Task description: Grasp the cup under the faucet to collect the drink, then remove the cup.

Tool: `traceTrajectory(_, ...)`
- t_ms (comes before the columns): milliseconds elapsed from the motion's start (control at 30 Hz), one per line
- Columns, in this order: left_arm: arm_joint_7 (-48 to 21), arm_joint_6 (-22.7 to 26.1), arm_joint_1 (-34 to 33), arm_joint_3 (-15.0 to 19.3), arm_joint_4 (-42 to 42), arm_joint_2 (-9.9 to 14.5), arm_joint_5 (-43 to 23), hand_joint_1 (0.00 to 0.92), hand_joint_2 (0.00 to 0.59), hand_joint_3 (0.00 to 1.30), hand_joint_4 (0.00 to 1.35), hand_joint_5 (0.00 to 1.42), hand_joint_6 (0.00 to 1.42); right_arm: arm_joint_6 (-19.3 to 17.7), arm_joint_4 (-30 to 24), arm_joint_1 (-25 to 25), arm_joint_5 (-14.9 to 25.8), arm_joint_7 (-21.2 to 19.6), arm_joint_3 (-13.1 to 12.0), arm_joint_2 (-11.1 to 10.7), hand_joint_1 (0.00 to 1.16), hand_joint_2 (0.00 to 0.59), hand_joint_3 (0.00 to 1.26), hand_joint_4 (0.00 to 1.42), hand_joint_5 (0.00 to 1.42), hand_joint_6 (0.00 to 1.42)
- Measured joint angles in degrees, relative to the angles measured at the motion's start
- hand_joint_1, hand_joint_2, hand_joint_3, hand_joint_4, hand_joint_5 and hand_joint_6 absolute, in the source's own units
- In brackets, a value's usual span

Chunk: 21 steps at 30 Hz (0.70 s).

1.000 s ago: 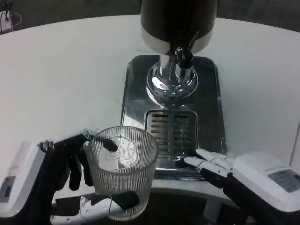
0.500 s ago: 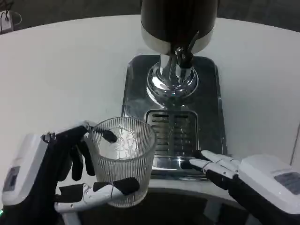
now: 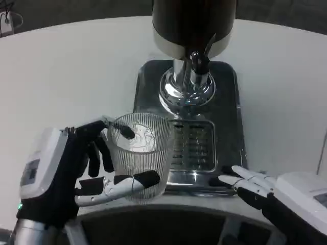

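In the head view, your left hand point(image 3: 76, 168) gripped the ribbed glass cup point(image 3: 139, 153), thumb laid across its near wall and fingers point(image 3: 120, 130) hooked over the far rim. The cup looked empty as far as its clear walls let you see. It hung at the left front corner of the steel drip tray point(image 3: 148, 87), overlapping the left edge of the slotted grate point(image 3: 196, 145), and its base was well clear of the tray.

The faucet point(image 3: 196, 64) jutted from the base of the dark dispenser point(image 3: 194, 25) at the back of the tray, well apart from the cup and further in and to the right. So you were in the carrying step: cup grasped, not yet under the spout, no drink collected.

Your right hand point(image 3: 255, 186) held nothing, its fingers extended and slightly apart, tips at the tray's front right corner; contact with the metal could not be settled from this angle.

By my reading, the next move called for you to bring the cup away from you and rightward across the grate until its mouth stood directly beneath the faucet, keeping it upright and below the spout's tip. The free right hand seemed placed to reach for the tap, though its lever was hard to make out here.
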Motion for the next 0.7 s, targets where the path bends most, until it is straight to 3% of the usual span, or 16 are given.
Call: traceTrajectory(700, 2.5, 1.2, -11.0, -1.6, 11.5, 2.1, 3.1, 0.475, 0.0, 0.99, 1.09, 1.23, 1.42, -0.6, -2.1, 2.6, 1.5, 0.0, -1.8, 0.0, 0.49, 0.456, 0.16, 0.04, 0.1, 0.07)
